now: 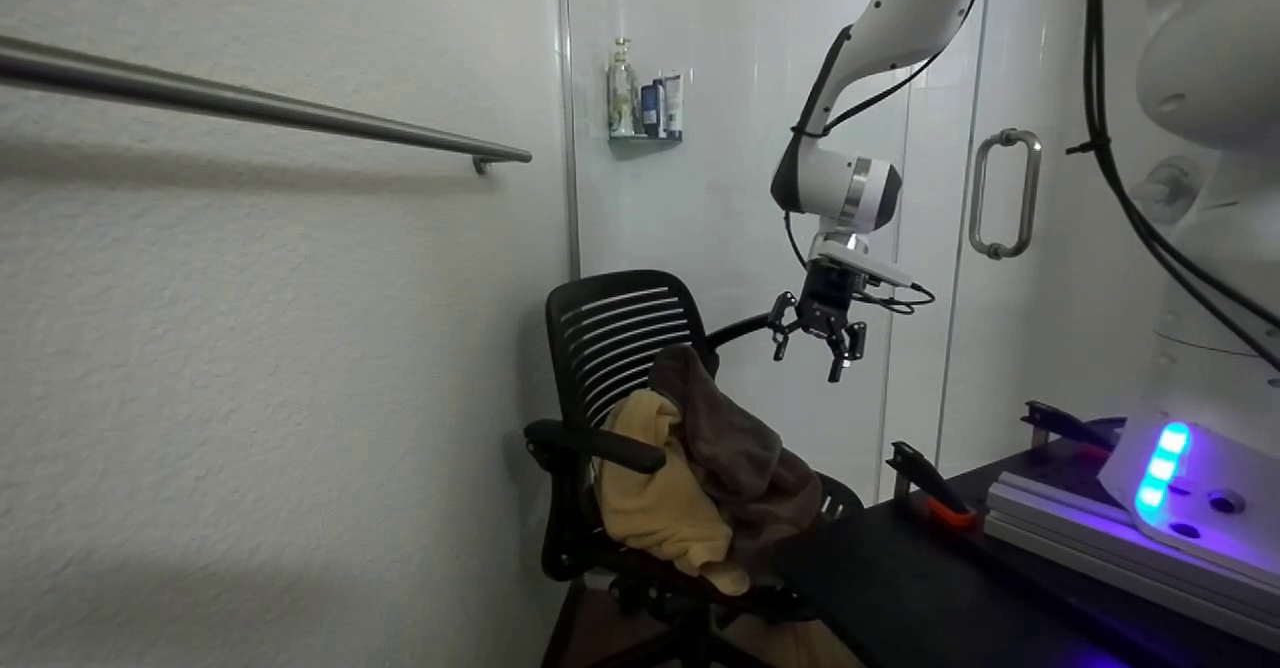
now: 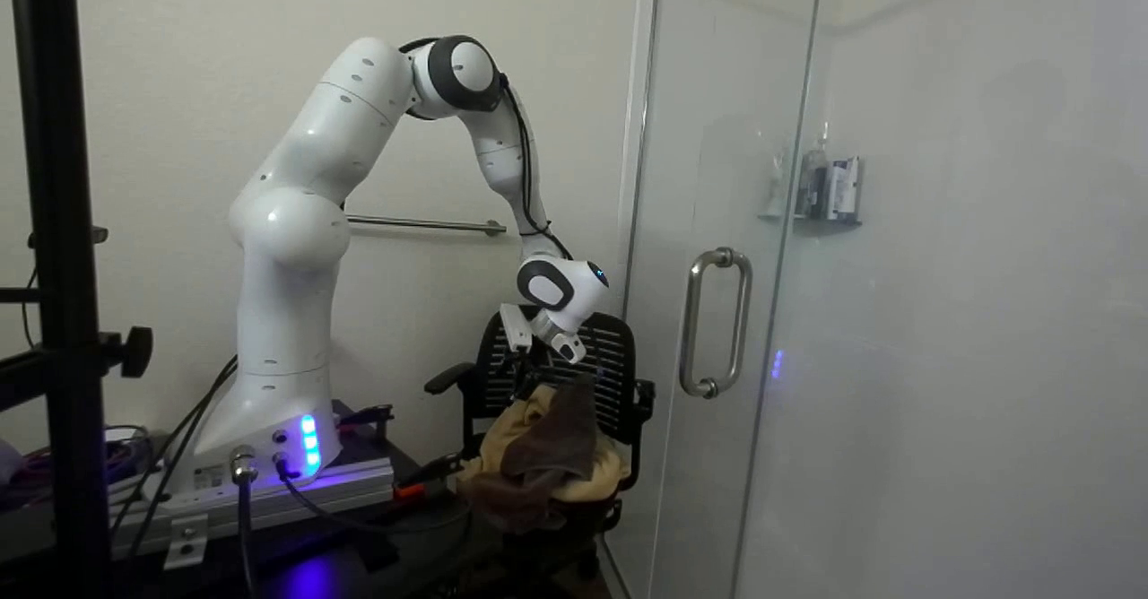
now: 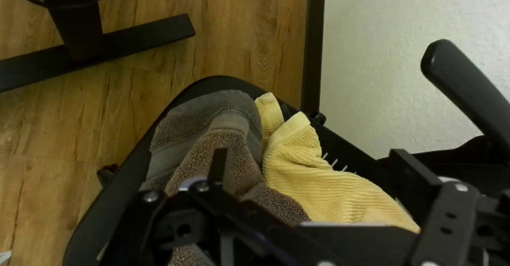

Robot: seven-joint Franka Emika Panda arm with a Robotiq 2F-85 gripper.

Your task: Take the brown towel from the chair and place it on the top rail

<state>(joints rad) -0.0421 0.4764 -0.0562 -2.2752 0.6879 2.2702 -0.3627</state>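
My end effector (image 1: 807, 359) stands wide, its two fingers (image 3: 218, 168) well spread, and I find nothing held between them. The brown towel (image 1: 735, 443) is on the seat of the chair (image 1: 620, 286), heaped against a yellow towel (image 1: 650, 493); it lies below me, and I can discern no contact in any view. Its longer run goes from a raised peak near the chair's back down to the front edge of the seat. Principal finding, from the wrist view: the brown towel sits beneath the finger at the picture's left, while the gap between the fingers faces mainly the yellow towel. The brown run crosses the line joining my fingertips, which I judge a favourable angle for pinching a fold. In my assessment a straight descent risks collecting the yellow towel, alone or with the brown; a sideways correction toward the brown side appears due first. The top rail (image 1: 250, 102), fixed to the wall (image 1: 350, 378) above the level of the seat, is well apart from both brown towel and end effector; placement is outstanding.
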